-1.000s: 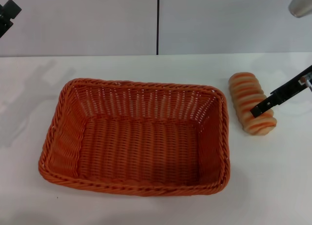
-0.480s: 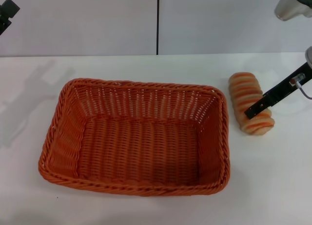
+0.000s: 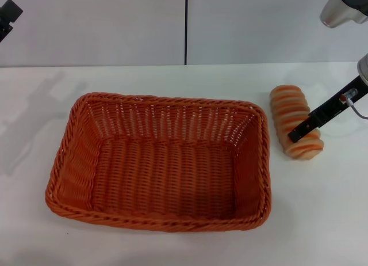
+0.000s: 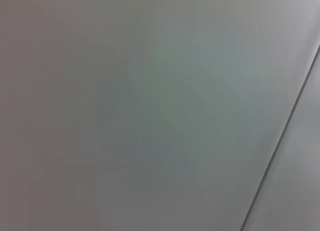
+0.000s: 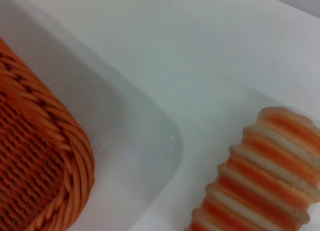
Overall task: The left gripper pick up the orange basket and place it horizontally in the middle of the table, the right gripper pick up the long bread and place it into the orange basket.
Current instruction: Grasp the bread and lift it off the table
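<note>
We see bread (image 3: 296, 121) long axis front-to-back, right of basket (image 3: 161, 162) | right claw (image 3: 303, 128) over its near end, grip unclear | left claw (image 3: 8, 15) raised far left, grip unclear

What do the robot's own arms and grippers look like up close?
The right gripper shows one thin black finger carrying a small red spot and a thin grey wire, on a rounded silver-grey arm. Of the left gripper, only a small black angular part shows at the head view's edge.

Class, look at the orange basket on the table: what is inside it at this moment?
Nothing: the orange basket shows only its bare woven floor and walls. The long bread lies on the table beside it, with the right tool at it. The table beneath the basket is covered.
</note>
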